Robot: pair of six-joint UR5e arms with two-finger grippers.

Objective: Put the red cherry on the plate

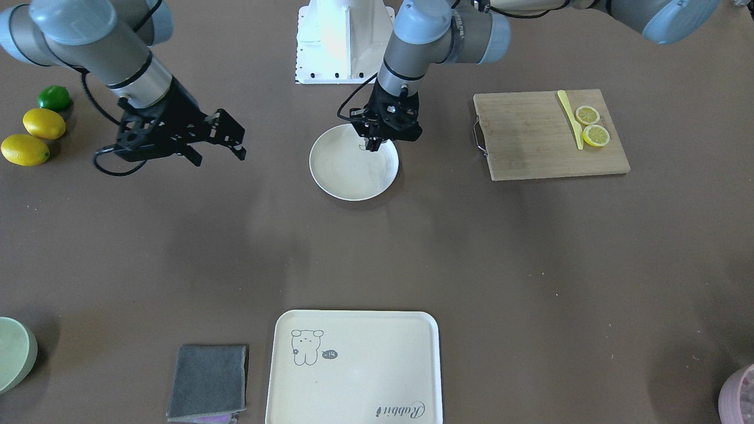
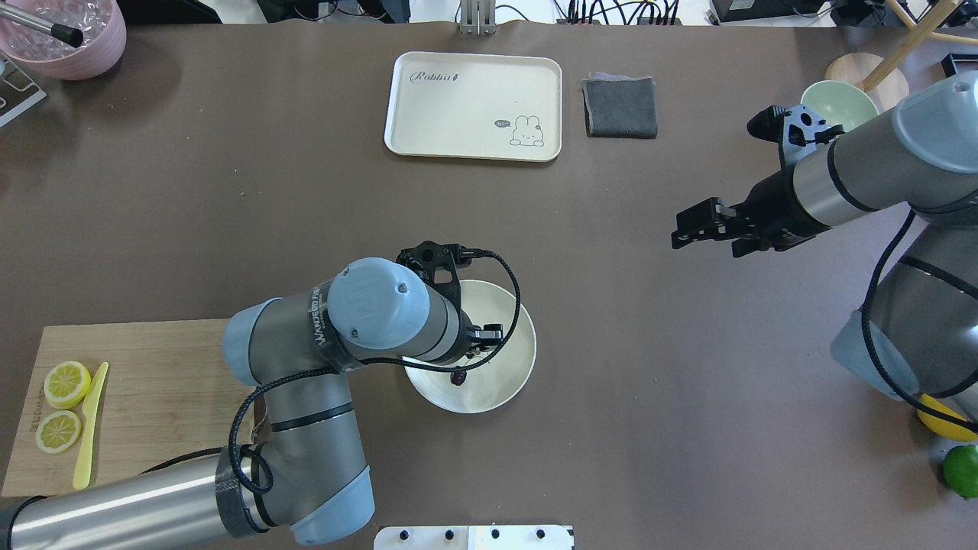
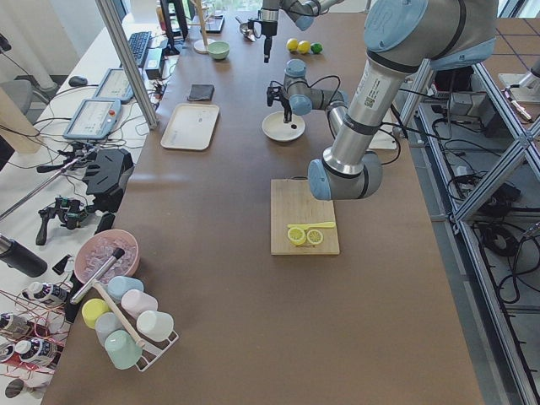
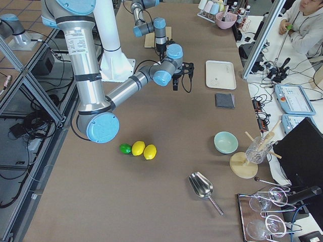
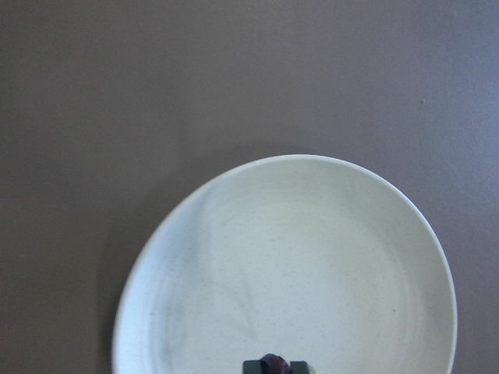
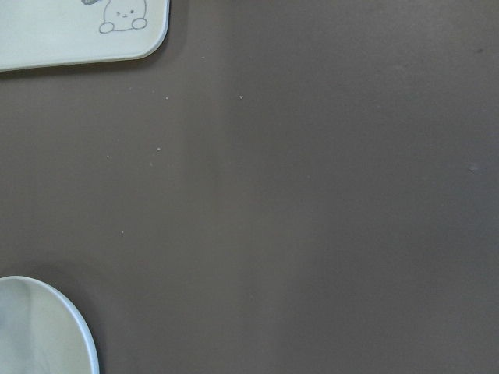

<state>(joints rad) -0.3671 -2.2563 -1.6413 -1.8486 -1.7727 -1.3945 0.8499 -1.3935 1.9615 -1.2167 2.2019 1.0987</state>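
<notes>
- Brown matte table top (image 1: 377,247) bears a round cream-white plate (image 1: 347,176).
- Left gripper (image 1: 373,144) hovers above the plate, pinching the tiny dark maroon cherry pair (image 5: 271,361).
- Right gripper (image 1: 219,156) hangs spread, well apart.
- Slanting aluminium frame post (image 3: 126,63) stands beside the table.

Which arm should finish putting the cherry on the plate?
Left. The left gripper holds the cherry right over the plate, so it likely only needs to lower and open. The right gripper is open, empty and well off to the plate's side.
</notes>
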